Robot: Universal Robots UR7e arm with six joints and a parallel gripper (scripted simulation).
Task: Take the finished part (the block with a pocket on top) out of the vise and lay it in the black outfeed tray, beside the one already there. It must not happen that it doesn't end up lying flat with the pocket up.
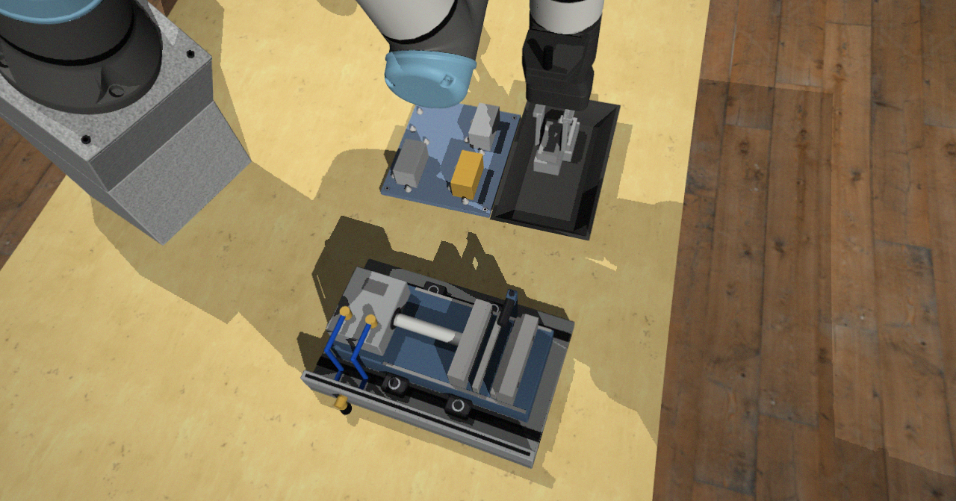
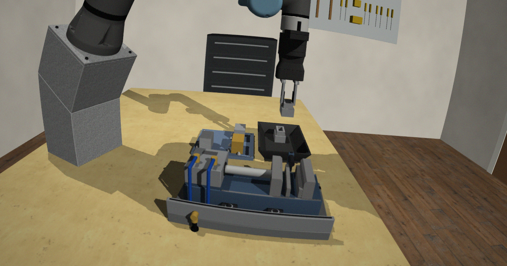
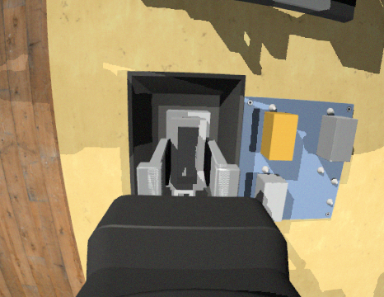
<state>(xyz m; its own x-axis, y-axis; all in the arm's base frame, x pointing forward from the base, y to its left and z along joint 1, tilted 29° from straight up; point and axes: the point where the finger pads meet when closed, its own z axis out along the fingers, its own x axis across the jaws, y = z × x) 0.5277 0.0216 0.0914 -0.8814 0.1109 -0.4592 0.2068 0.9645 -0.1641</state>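
My gripper (image 2: 287, 102) is shut on the finished part (image 2: 287, 111), a small grey block with a pocket on top, and holds it high above the black outfeed tray. Another pocketed grey block (image 2: 280, 133) stands in the tray, below the held one and slightly nearer the vise. In the wrist view the held part (image 3: 187, 171) sits between the two fingers over the tray (image 3: 187, 127). From the top view the gripper (image 1: 553, 140) hangs over the tray's far half (image 1: 554, 163). The vise (image 1: 441, 358) stands in front with nothing between its jaws (image 2: 290, 180).
A blue fixture plate (image 1: 447, 157) lies against the tray's left side, carrying two grey blocks and a yellow block (image 1: 465, 174). The arm's grey pedestal (image 2: 81, 97) stands at the far left. The table edge runs close to the tray's right side.
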